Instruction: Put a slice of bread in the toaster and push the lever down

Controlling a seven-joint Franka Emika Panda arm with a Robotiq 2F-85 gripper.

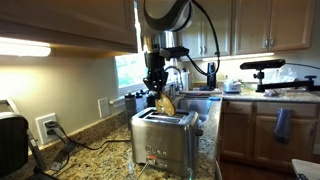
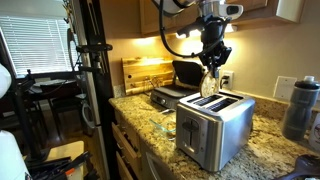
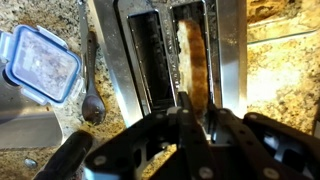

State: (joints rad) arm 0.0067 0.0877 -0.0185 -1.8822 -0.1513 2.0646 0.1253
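Observation:
The brushed steel toaster (image 1: 163, 137) (image 2: 213, 128) stands on the granite counter, small red lights on its long side. My gripper (image 1: 157, 84) (image 2: 212, 60) hangs straight above it, shut on the top of a browned slice of bread (image 1: 166, 101) (image 2: 210, 83). The slice hangs upright, its lower edge at the toaster's top. In the wrist view the toaster (image 3: 230, 60) shows two long slots. The bread (image 3: 195, 55) lines up with the right-hand slot, below my gripper (image 3: 198, 104). The lever is visible.
A blue-lidded plastic container (image 3: 40, 65) and a spoon (image 3: 92, 100) lie beside the toaster. A black appliance (image 1: 12, 142) stands at the counter's end. Behind the toaster are a black griddle (image 2: 182, 72), a wooden board (image 2: 145, 70) and a dark bottle (image 2: 300, 106).

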